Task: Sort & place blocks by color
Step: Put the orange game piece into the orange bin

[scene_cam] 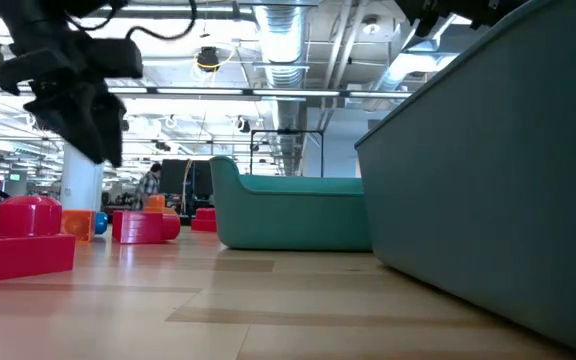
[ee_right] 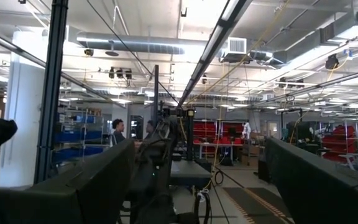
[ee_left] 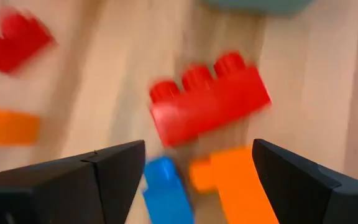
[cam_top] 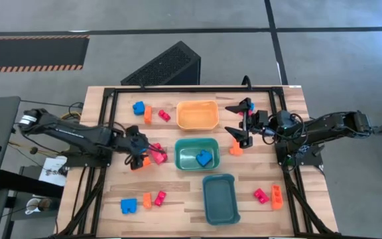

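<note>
Wooden tabletop (cam_top: 191, 199), mid-sort: I am hovering my left gripper (cam_top: 140, 157), jaws apart, over a red, orange and blue cluster at centre-left. One blue block (cam_top: 204, 158) lies in the green tray (cam_top: 184, 147); the other blocks (cam_top: 142, 200) remain scattered. My right gripper (cam_top: 243, 123) is waiting, jaws apart.

Both arms: matte black, jointed links with rounded housings. Left arm (cam_top: 71, 136) has a silver-grey cylindrical section near its base; thin cables trail beside it. Right arm (cam_top: 323, 127) carries looped black cabling along its links. Left claw (ee_left: 197, 177): two dark wedge-shaped fingers (ee_left: 104, 180), flat-faced, visible seam lines.
</note>
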Controlling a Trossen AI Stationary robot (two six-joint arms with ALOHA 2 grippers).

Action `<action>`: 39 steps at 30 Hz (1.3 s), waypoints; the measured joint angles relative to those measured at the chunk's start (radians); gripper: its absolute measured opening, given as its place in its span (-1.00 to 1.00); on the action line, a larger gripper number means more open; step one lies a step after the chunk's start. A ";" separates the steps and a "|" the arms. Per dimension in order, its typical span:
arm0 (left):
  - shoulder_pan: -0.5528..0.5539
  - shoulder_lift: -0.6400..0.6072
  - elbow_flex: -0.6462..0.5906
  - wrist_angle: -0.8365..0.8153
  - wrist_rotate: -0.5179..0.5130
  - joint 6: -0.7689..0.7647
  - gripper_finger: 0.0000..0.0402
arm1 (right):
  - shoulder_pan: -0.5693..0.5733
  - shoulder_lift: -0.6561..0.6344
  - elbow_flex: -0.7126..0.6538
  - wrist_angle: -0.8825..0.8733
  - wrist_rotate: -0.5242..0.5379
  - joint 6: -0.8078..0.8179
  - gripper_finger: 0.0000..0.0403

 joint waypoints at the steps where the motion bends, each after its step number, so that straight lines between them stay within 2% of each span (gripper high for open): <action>1: -0.003 0.017 0.004 -0.016 0.047 -0.010 0.40 | 0.000 0.000 0.000 -0.004 0.000 0.000 0.88; 4: -0.014 0.057 0.008 -0.026 0.170 -0.076 0.45 | 0.001 0.000 0.000 -0.016 0.000 0.000 0.88; 7: -0.031 0.087 0.008 -0.047 0.220 -0.147 0.49 | 0.001 0.000 0.000 -0.019 0.000 0.000 0.88; 13: -0.098 0.109 0.008 -0.120 0.172 -0.285 0.50 | 0.001 0.000 0.000 -0.019 0.000 0.000 0.88; 19: -0.129 0.115 -0.022 -0.108 0.165 -0.368 0.50 | 0.001 0.000 0.000 -0.017 0.000 0.000 0.88; 35: -0.131 0.116 -0.166 0.057 0.156 -0.442 0.50 | 0.001 0.000 0.000 -0.019 0.000 0.001 0.88; 39: -0.131 0.114 -0.188 0.064 0.158 -0.449 0.40 | 0.001 0.000 0.000 -0.019 0.000 0.001 0.88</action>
